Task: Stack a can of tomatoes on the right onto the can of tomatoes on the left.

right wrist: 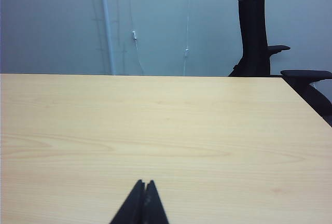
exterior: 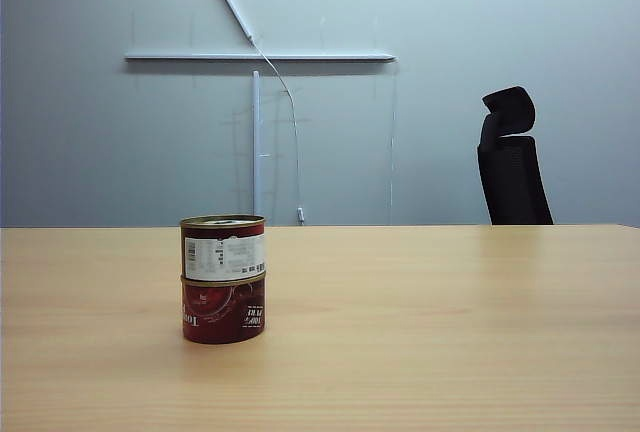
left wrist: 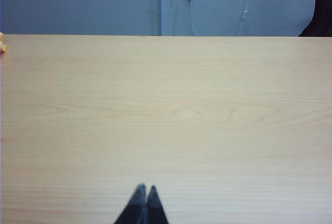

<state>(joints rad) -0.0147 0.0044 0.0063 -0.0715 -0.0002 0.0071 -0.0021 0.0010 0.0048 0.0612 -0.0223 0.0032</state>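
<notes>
Two cans of tomatoes stand stacked on the wooden table, left of centre in the exterior view. The upper can shows a white label and a gold lid; it rests squarely on the dark red lower can. Neither arm appears in the exterior view. My left gripper is shut and empty, hovering over bare table in the left wrist view. My right gripper is likewise shut with nothing in it, above bare table in the right wrist view. The cans show in neither wrist view.
A black office chair stands behind the table's far right edge, also seen as the chair in the right wrist view. A grey wall with white conduit lies behind. A small yellow object sits at the table's far edge.
</notes>
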